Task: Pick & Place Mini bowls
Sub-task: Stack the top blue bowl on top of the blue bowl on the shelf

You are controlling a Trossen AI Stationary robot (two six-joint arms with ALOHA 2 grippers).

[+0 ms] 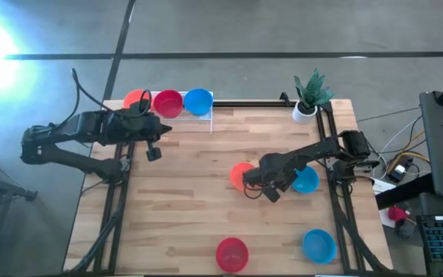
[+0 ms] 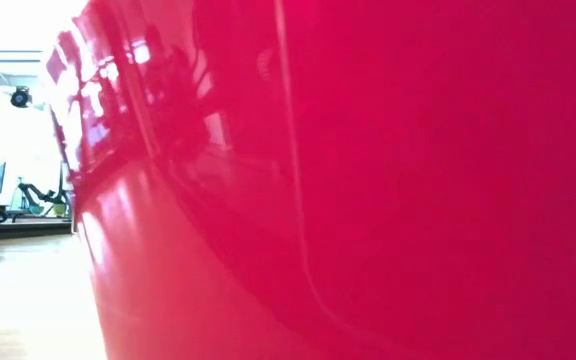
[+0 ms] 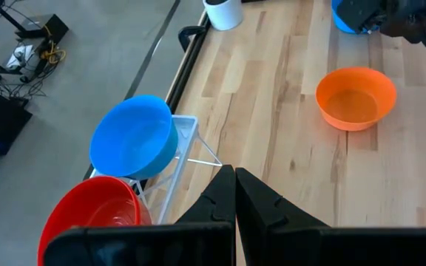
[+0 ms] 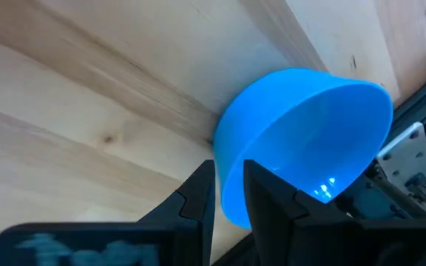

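Note:
Three mini bowls stand side by side in the white rack (image 1: 209, 115) at the far edge: orange (image 1: 134, 98), red (image 1: 168, 102) and blue (image 1: 198, 101). An orange bowl (image 1: 239, 174) rests on its base mid-table. A red bowl (image 1: 231, 254) and a blue bowl (image 1: 318, 246) sit near the near edge. My right gripper (image 1: 277, 187) (image 4: 230, 171) is part open near another blue bowl (image 1: 307, 181) (image 4: 302, 133) right of the orange one. My left gripper (image 1: 164, 128) (image 3: 235, 177) is shut and empty, just near of the rack. The near red bowl (image 2: 368, 180) fills the low view. My right gripper nears the blue bowl's wall at its rim (image 4: 231, 188). Both fingers are still above the rim. The bowl is upright, its opening up. Whether it rests on the wood I cannot tell.
A white pot with a green plant (image 1: 308, 98) stands at the far right corner. The black table frame (image 4: 413, 140) runs close behind the blue bowl near my right gripper. Bare wood lies between the rack and the mid-table orange bowl (image 3: 356, 96), and along the table's left half.

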